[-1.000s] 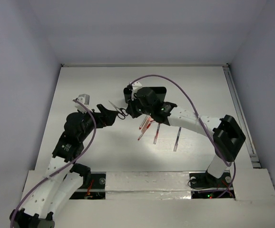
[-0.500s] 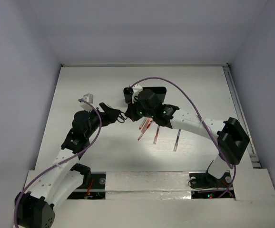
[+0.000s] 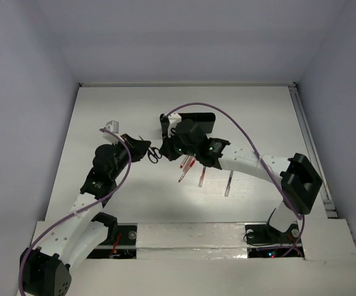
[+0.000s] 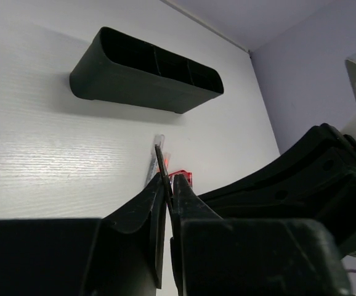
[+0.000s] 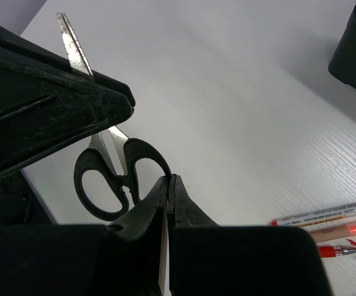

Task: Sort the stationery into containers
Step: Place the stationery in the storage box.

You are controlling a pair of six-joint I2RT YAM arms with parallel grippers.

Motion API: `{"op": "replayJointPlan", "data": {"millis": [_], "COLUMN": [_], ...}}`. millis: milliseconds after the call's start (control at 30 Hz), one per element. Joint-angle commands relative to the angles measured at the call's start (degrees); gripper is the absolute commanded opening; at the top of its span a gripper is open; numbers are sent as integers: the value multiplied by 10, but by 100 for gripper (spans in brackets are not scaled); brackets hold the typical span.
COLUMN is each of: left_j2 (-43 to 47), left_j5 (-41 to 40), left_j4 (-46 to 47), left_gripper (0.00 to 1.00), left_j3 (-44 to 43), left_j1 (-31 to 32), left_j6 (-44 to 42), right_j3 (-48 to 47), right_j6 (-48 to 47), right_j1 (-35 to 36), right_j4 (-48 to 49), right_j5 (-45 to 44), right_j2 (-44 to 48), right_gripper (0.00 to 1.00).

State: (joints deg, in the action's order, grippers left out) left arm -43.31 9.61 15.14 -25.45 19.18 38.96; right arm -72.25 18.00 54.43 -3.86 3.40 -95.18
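Just left of centre in the top view, the left hand (image 3: 145, 150) pinches the scissors (image 3: 155, 154) by the blades. The right hand (image 5: 167, 179), pressed together, meets a handle loop, perhaps nipping it.

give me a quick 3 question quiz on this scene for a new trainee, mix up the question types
1. Which gripper clamps the scissors by the blades?
2. True or false: the red pens lie inside the black tray.
3. The right gripper is: A) wide open above the tray; B) shut, with its tips at the scissors' handle; C) holding a pen.

Key:
1. The left gripper.
2. False; they lie on the table, outside the tray.
3. B.
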Motion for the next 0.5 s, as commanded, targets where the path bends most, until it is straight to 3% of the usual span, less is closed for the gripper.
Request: {"op": "replayJointPlan", "data": {"millis": [0,100,200,300,467], "left_j2": [-2,2,13,23,43], "left_j5": [0,1,-2,-7,-11], "left_j4": [31,42,57,61,72], "left_gripper": [0,0,0,0,0], "left_j3": [2,6,10,8,4], "left_j1": [-2,-2,-2,-2,-2], "left_j6": [-3,5,19,25,37], "right_j3": [0,5,21,60,119], "right_j6": [-2,3,30,52,63], "right_j1": [3,3,3,-2,-2], "right_j4": [32,32,64,100,150], "right_j5": [-8,-19,-60,-64,-15], "right_j2": [18,20,38,78,145], "right_gripper": [0,0,10,40,67]}}
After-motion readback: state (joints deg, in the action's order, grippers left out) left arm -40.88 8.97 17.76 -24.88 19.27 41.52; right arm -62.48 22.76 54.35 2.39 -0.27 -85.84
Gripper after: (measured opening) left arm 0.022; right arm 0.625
